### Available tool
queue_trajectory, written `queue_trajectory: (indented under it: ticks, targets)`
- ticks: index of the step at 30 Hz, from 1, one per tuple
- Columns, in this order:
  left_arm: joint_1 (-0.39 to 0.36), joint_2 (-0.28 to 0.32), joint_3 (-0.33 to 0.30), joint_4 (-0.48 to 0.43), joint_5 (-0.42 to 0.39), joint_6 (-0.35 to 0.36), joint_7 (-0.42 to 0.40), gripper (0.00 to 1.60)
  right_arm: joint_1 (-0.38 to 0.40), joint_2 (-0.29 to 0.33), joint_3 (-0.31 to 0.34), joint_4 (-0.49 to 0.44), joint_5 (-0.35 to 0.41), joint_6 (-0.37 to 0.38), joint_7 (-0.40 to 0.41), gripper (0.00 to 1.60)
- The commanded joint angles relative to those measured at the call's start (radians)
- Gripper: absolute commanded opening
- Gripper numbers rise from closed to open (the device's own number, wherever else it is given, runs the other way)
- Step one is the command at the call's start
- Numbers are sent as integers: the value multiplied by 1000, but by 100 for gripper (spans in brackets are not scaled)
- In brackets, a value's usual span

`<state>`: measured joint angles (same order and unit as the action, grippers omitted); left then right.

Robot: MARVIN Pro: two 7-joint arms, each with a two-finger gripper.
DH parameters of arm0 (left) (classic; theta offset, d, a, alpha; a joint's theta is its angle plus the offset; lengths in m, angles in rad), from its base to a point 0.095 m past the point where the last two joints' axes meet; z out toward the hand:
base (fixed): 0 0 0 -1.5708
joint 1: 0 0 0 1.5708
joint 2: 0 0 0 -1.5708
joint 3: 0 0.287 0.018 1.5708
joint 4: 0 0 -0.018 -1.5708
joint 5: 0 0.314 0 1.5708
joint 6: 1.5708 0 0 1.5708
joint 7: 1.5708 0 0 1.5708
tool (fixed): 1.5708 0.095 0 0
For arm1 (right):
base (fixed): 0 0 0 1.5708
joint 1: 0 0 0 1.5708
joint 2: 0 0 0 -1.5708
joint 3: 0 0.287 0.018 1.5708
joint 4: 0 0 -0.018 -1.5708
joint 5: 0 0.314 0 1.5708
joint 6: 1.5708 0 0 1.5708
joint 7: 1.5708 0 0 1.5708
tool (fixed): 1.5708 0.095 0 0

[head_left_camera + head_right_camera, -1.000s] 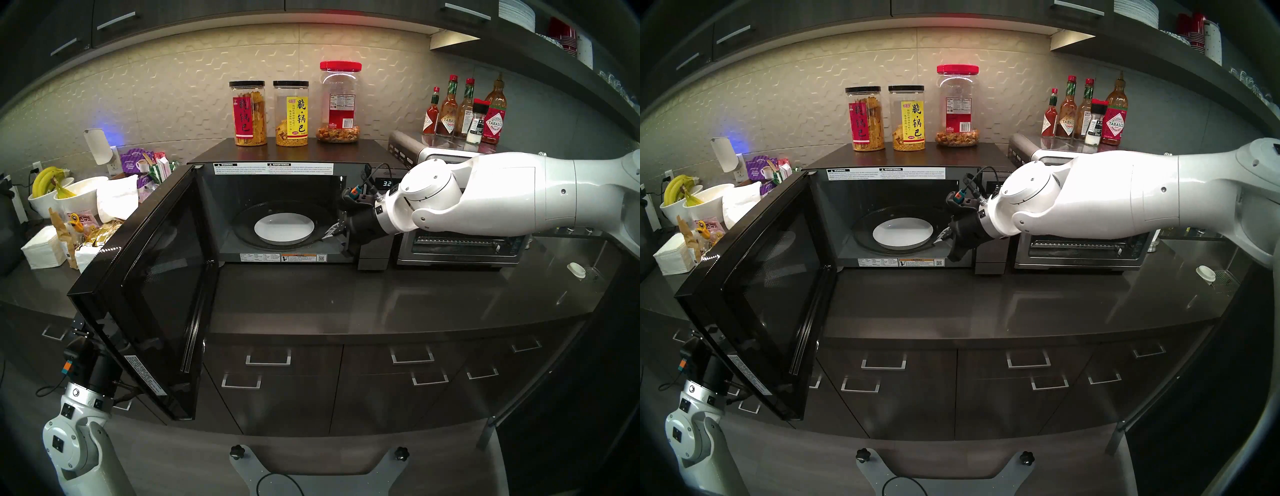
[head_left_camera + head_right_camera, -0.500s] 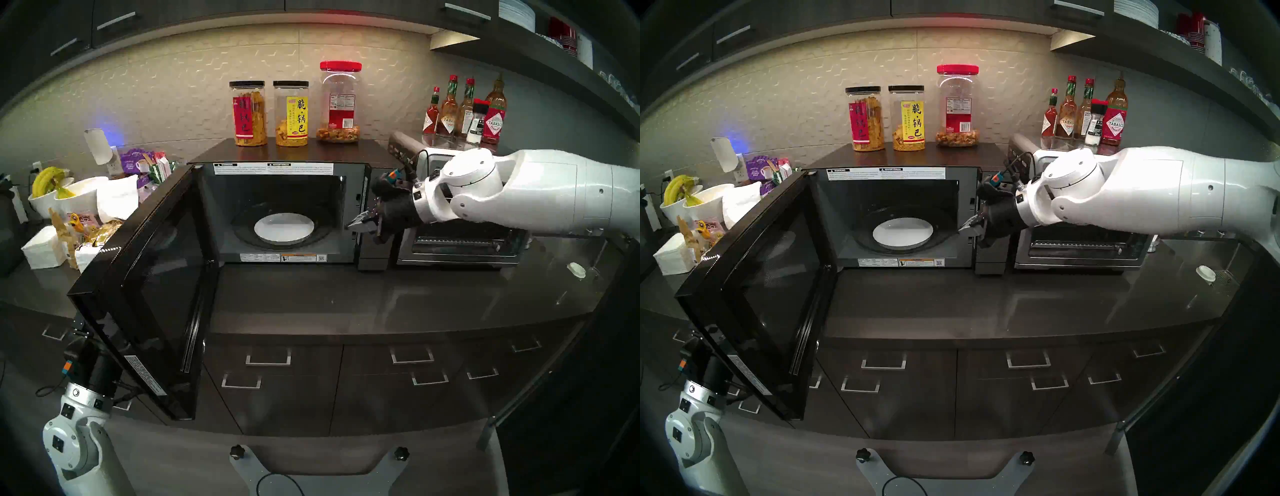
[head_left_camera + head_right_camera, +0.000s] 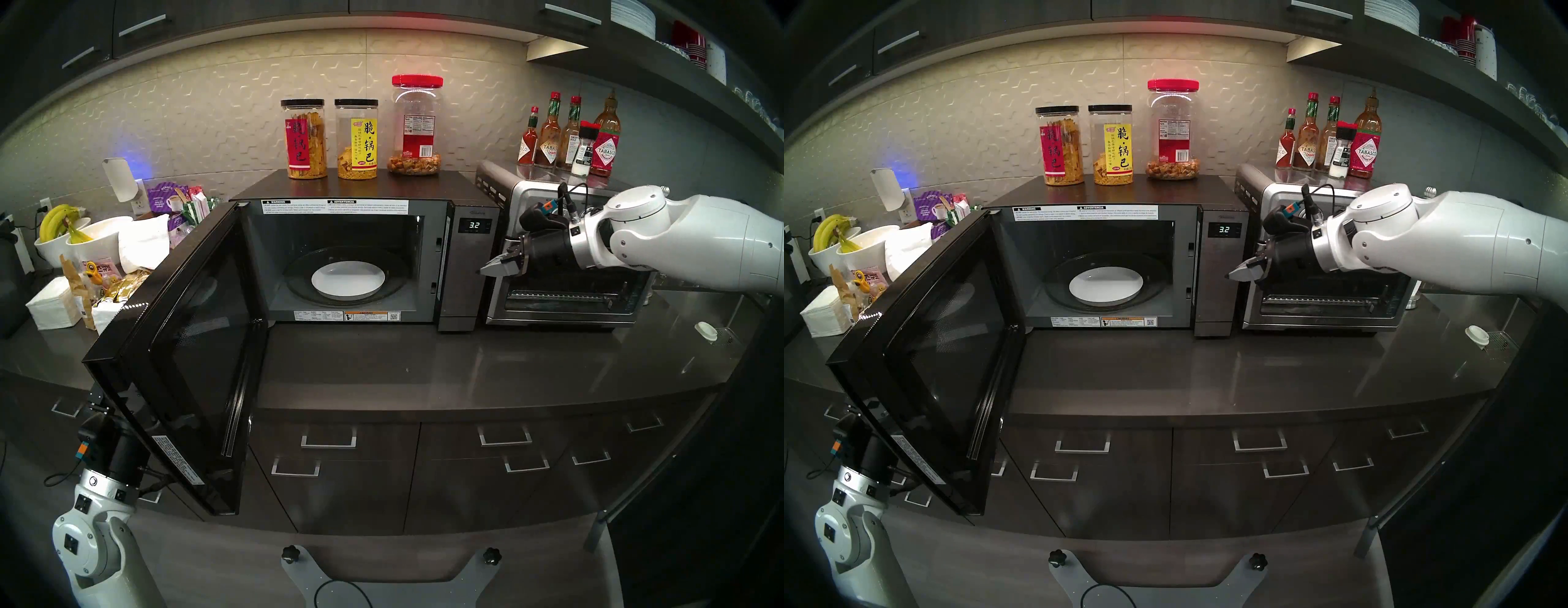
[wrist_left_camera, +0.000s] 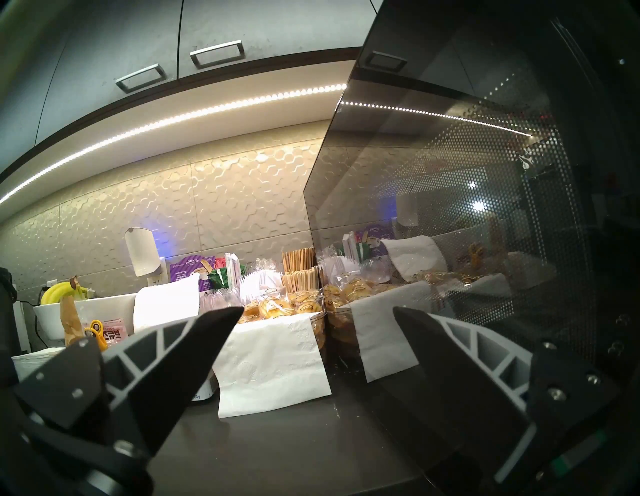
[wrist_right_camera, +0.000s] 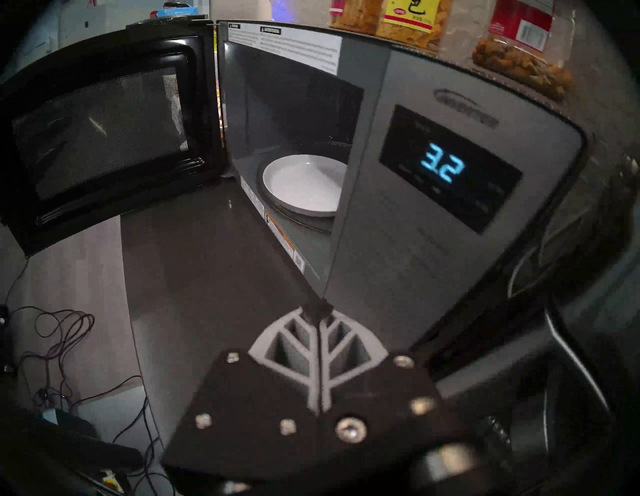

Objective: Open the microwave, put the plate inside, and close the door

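Right gripper (image 3: 488, 271) has pulled out of the microwave (image 3: 360, 187) over the last second: it was at the cavity's right edge beside the plate (image 3: 348, 279), now it hangs in front of the toaster oven (image 3: 568, 297), right of the control strip (image 3: 460, 271), well apart from the plate. Its fingers are pressed together, holding nothing; the right wrist view shows the two tips meeting.

Plate sits flat on the glass turntable (image 3: 297, 271), roughly centred in the cavity. It has not shifted across the three moments. So the placing step looks done.

Door (image 3: 191, 339) is swung wide open to the left, same angle as before. Left gripper (image 4: 318, 315) is behind the door's outer face, low near its free edge; fingers spread apart, empty. In the left wrist view the door glass (image 4: 450, 207) fills the right side, just beside the right finger; whether it touches, cannot tell. The left arm has not moved.

Judgement: only closing the door is left. The left gripper seems placed to push the panel shut from outside. With the right arm clear of the opening, nothing blocks the swing. Risk: pushing near the edge may slip on glossy glass, or the door may stop short of latching.
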<state>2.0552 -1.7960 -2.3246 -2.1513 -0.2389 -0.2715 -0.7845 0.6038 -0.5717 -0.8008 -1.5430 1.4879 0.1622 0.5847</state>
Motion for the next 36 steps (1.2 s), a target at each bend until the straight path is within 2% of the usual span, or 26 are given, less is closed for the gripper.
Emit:
queue_trajectory:
  ticks: [1,5,10,12,15,16,20,23,30,36]
  targets:
    - [0,-1,1,-18,-2,-3,-1,160,110,113,-18,-8,1,3,90,0]
    - [0,-1,1,-18,-2,-3,-1,160,130,144,-18,-10,-5,12,132,0]
    - [0,-1,1,-18,-2,-3,-1,160,195,232,-38,-35,-36,44,209,0]
    - [0,-1,1,-18,-2,-3,-1,160,185,225,-35,-19,-36,43,223,0]
    - [0,-1,1,-18,-2,-3,-1,160,226,275,-56,-36,-60,58,251,0]
    - [0,-1,1,-18,-2,-3,-1,160,220,270,-54,-22,-61,57,263,0]
    - [0,-1,1,-18,-2,-3,-1,160,277,341,-81,-32,-109,73,309,0]
    - [0,-1,1,-19,-2,-3,-1,160,287,356,-88,-25,-122,77,327,0]
    - [1,-1,1,-20,-2,-2,-1,160,363,409,-151,-18,-164,89,404,0]
    - [1,-2,1,-20,-2,-2,-1,160,403,428,-185,-25,-176,91,422,0]
